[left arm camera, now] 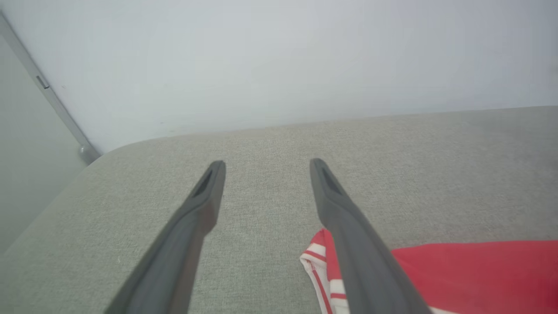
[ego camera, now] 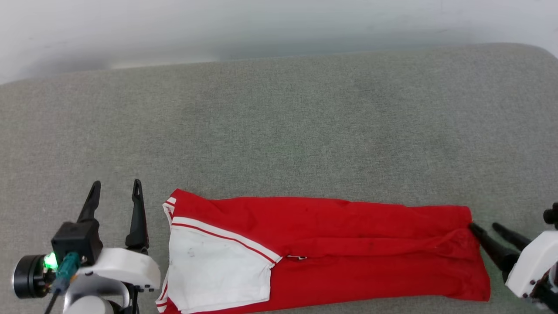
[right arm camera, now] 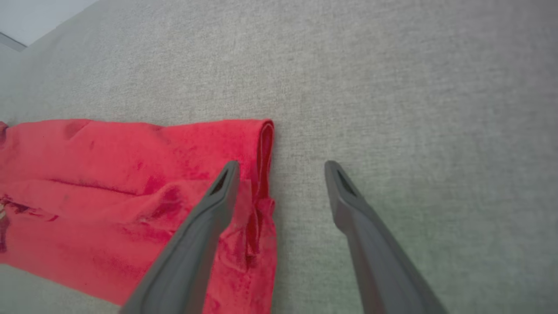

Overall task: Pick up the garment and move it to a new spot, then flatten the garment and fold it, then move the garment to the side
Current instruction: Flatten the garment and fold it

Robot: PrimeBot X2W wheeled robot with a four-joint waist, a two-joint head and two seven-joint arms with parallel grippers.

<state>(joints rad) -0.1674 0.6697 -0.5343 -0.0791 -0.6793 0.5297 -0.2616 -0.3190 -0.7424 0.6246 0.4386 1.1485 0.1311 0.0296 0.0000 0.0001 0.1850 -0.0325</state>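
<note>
Closest to the head camera, at its lower left, the left gripper (ego camera: 117, 183) (left arm camera: 267, 163) has its two fingers spread wide with nothing between them. It sits over bare cushion, just beside the garment's left end.

A grey woven cushion (ego camera: 279, 122) (left arm camera: 392, 148) (right arm camera: 392, 87) takes up most of the scene, with a pale wall (ego camera: 218, 26) behind its far edge.

The garment (ego camera: 348, 244) (left arm camera: 457, 270) (right arm camera: 109, 183) lies on the near part of the cushion as a long red band folded lengthwise. It runs from left to right between the two grippers, with a few creases along its middle.

At its left end a white sleeve (ego camera: 218, 266) lies flat on top, edged with red-and-white trim (ego camera: 226, 237) (left arm camera: 318, 257).

The right gripper (ego camera: 484, 225) (right arm camera: 282, 164) is at the garment's right end, jaws apart. In its wrist view one finger crosses over the red edge and the other is over bare cushion. Whether it touches the cloth, I cannot tell.

A small green light (ego camera: 50, 261) glows on the left arm.
</note>
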